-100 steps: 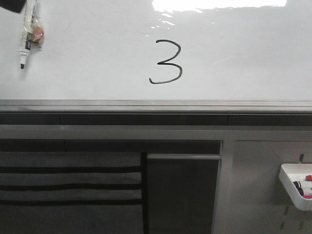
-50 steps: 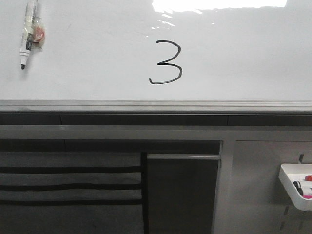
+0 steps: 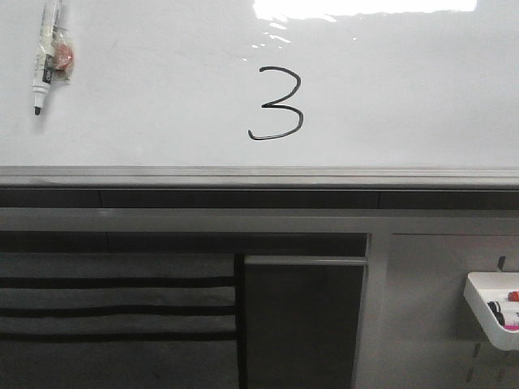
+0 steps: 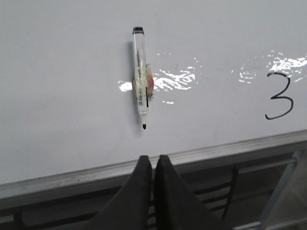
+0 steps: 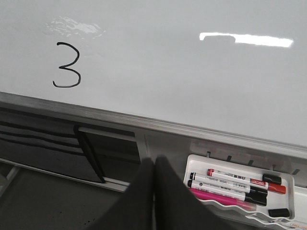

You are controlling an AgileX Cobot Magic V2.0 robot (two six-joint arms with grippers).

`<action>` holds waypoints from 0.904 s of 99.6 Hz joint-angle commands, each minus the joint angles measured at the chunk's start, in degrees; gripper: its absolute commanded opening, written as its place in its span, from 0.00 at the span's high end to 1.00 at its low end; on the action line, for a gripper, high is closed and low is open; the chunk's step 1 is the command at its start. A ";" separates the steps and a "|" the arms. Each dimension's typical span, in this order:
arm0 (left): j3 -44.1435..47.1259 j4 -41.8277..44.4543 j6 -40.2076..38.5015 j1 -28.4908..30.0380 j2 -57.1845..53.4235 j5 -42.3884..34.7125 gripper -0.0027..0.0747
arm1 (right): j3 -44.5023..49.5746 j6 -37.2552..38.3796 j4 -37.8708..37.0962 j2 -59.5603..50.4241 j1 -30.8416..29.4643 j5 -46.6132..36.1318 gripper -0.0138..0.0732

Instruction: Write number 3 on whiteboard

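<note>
a black number 3 (image 3: 276, 104) is seen drawn near the middle of the whiteboard (image 3: 405, 89). a marker (image 4: 140, 76) is stuck to the board, well apart from it. both the left gripper (image 4: 153, 163) and the right gripper (image 5: 153, 165) are pressed closed with nothing held.

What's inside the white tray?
The white tray holds a black marker, a red-capped marker and a pink one. Anything underneath them is hidden.
</note>
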 commanded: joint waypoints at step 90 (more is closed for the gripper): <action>27.63 10.15 -8.75 10.19 -29.18 -23.21 0.99 | -1.34 0.03 -1.41 0.39 -0.30 -4.26 0.93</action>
